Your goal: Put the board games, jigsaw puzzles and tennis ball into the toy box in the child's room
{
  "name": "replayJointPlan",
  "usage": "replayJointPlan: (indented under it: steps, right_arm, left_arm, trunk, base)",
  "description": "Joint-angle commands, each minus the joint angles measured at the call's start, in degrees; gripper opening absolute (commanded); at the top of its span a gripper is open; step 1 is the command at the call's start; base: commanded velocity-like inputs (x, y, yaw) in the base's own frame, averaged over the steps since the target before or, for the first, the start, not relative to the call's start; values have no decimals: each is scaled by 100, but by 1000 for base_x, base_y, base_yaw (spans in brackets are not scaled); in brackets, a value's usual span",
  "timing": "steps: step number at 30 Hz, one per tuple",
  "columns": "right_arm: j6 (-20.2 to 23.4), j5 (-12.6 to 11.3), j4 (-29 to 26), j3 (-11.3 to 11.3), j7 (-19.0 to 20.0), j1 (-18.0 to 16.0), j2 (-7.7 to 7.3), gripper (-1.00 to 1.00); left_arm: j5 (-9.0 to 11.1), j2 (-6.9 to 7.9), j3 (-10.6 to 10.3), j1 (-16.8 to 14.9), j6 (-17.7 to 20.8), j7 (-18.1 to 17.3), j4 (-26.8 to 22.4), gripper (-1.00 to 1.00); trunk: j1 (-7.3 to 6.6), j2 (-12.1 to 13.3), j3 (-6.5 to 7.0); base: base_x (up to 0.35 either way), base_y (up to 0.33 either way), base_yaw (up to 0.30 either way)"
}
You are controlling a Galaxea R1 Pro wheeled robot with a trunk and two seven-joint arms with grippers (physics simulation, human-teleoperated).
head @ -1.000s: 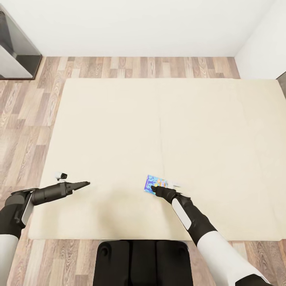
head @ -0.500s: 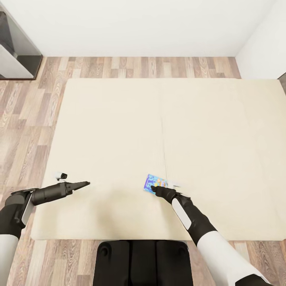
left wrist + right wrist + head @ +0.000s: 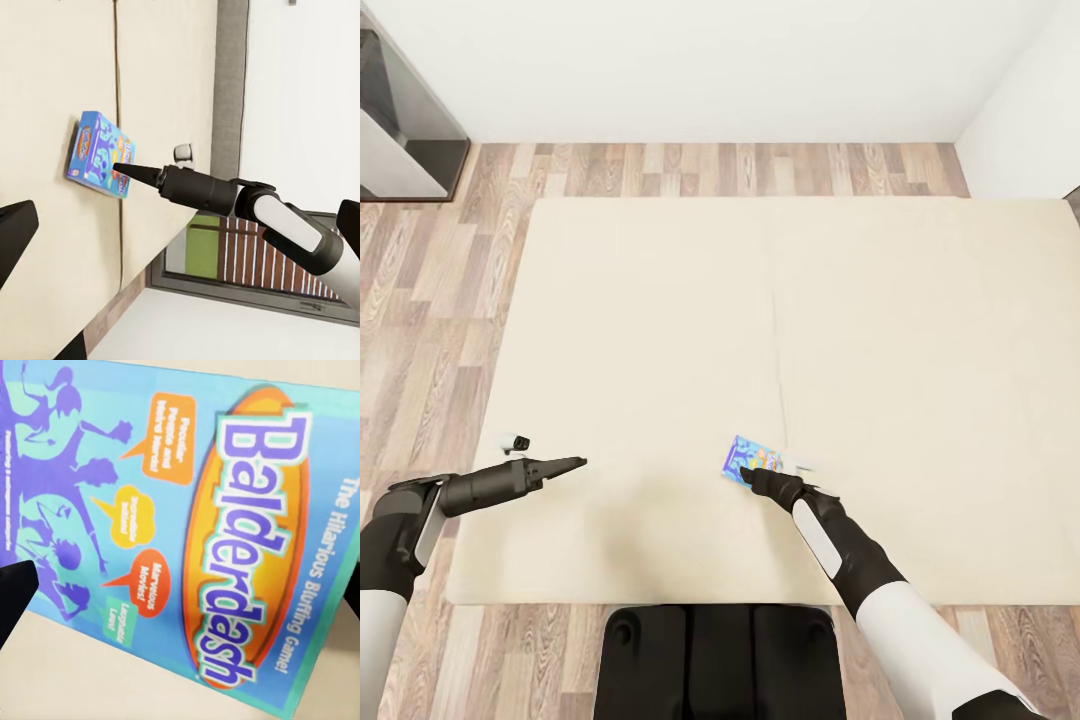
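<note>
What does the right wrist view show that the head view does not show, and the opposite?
The right wrist view lets you read the print on the blue board game: "Balderdash" in big letters, with small speech bubbles and purple figures. The head view gives the surroundings: the beige bed, the wood floor, the white wall, the left gripper hanging apart over the mattress, and the right gripper at the near edge of the box. Both show the game held in the right gripper.
</note>
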Motion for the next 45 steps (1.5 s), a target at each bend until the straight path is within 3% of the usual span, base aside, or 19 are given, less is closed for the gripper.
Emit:
replayJointPlan:
  steps: [1,45]
  right_arm:
    - [19,-54,-9,14,-39,-2,-2,100]
    - [19,-54,-11,20,-39,3,6,100]
  left_arm:
    - [-3,2,0,-1,60,-23,0,100]
    - [-3,1,-1,-1,60,-23,0,100]
  trunk:
    - [3,-9,-6]
    - [3,-9,-6]
  base:
    - [0,15,0]
    - [0,59,0]
